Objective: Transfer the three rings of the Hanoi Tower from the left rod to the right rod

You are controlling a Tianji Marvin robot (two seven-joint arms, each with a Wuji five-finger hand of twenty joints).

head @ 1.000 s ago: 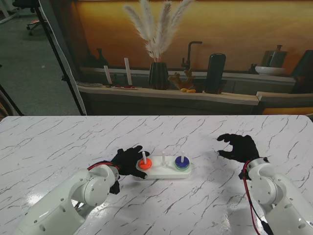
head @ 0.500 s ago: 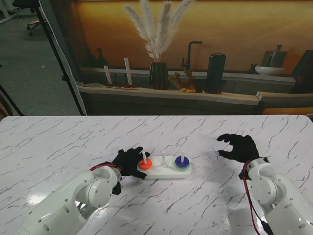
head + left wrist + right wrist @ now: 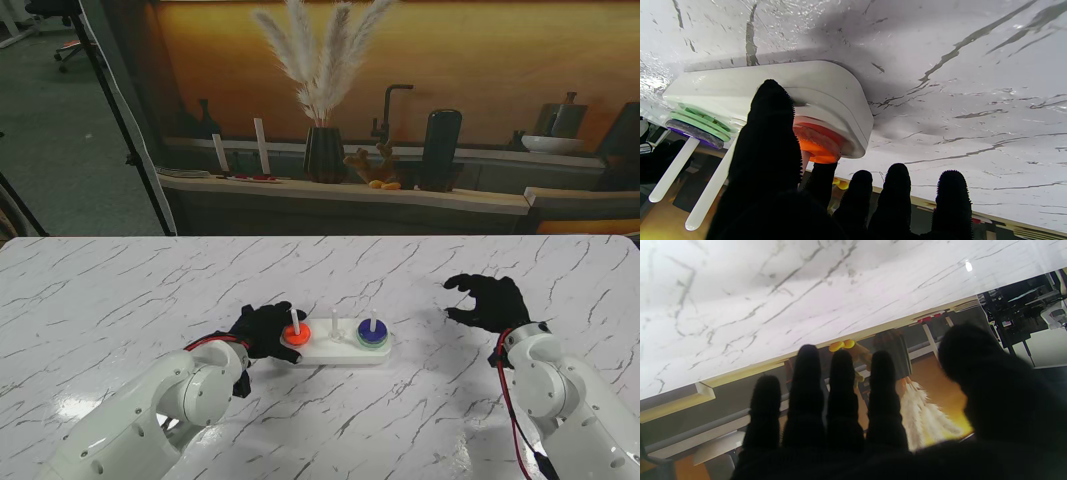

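The white Hanoi base (image 3: 340, 348) lies mid-table with three white rods. An orange ring (image 3: 294, 337) sits on the left rod (image 3: 293, 319), flat on the base. A green ring under a purple ring (image 3: 372, 338) sits on the right rod. My black-gloved left hand (image 3: 262, 330) is open at the orange ring. In the left wrist view its thumb (image 3: 770, 133) is in front of the orange ring (image 3: 818, 145), the other fingers straight. My right hand (image 3: 490, 300) hovers open, well to the right of the base.
The middle rod (image 3: 334, 325) stands bare between the two loaded rods. Beyond the table's far edge is a counter with a dark vase of pampas grass (image 3: 323, 150) and other decor. White marble table (image 3: 130, 290) surrounds the base.
My left forearm has swung inward and the hand has settled lower onto the orange ring, its raised finger dropping toward it. The right hand has stayed still.
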